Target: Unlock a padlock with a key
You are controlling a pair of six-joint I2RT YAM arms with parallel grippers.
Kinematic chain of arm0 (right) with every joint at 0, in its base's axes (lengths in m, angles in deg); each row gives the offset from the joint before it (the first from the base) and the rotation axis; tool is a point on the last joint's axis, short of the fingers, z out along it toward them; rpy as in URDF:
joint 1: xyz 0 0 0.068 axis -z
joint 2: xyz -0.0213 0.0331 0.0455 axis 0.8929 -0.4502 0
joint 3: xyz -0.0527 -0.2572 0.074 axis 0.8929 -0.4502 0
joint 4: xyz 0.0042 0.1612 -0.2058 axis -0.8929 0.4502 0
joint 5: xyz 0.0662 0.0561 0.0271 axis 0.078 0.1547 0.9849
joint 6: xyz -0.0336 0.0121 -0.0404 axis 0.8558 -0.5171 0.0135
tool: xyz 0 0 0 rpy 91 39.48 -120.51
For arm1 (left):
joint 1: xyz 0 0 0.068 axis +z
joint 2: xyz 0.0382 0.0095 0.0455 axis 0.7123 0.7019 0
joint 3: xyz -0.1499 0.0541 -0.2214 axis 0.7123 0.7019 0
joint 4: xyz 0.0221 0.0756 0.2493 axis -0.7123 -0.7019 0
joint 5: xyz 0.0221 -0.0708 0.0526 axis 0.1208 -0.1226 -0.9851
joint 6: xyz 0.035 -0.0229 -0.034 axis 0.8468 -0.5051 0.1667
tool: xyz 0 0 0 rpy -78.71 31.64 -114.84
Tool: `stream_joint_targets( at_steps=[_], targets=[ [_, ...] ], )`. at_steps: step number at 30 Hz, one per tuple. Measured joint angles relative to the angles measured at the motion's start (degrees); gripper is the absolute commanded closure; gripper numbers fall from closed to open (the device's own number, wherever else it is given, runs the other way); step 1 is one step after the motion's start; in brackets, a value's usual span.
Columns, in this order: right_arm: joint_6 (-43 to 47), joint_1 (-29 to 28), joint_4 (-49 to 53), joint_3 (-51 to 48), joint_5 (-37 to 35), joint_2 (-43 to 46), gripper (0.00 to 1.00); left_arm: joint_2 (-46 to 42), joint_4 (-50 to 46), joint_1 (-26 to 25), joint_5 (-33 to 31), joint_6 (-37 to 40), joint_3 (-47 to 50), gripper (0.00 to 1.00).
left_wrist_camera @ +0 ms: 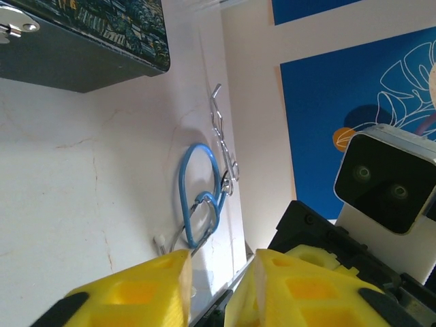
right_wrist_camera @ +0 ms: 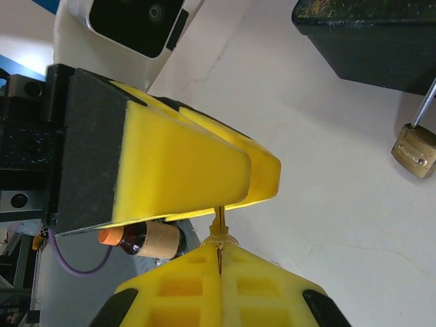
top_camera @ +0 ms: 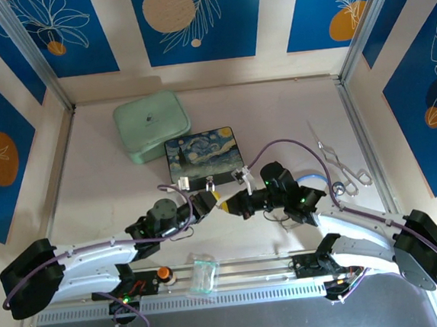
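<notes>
Right tool pinches key — left tool straddles it, jaws apart.

Beside the painted box, whose lid looks glossy, the padlock has a dull brushed brass body and a bright smooth metal shackle. The key is thin metal. The 2 pads of the right gripper are matt yellow foam-like material.
</notes>
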Motion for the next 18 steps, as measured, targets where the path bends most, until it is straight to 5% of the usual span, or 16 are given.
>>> stream_joint_targets(
  at_steps=[16,17,18],
  targets=[
    [-0.3,-0.7,-1.8,0.0,-0.5,-1.2,1.00,0.0,-0.3,0.0,-0.6,-4.0,0.6,1.00],
    [-0.4,-0.7,-1.8,0.0,-0.5,-1.3,0.98,0.0,-0.4,0.0,-0.7,-3.9,0.6,1.00],
    [-0.6,-0.7,-2.0,0.0,-0.7,-1.4,0.85,0.0,-0.5,0.0,-0.9,-3.9,0.6,1.00]
  ],
)
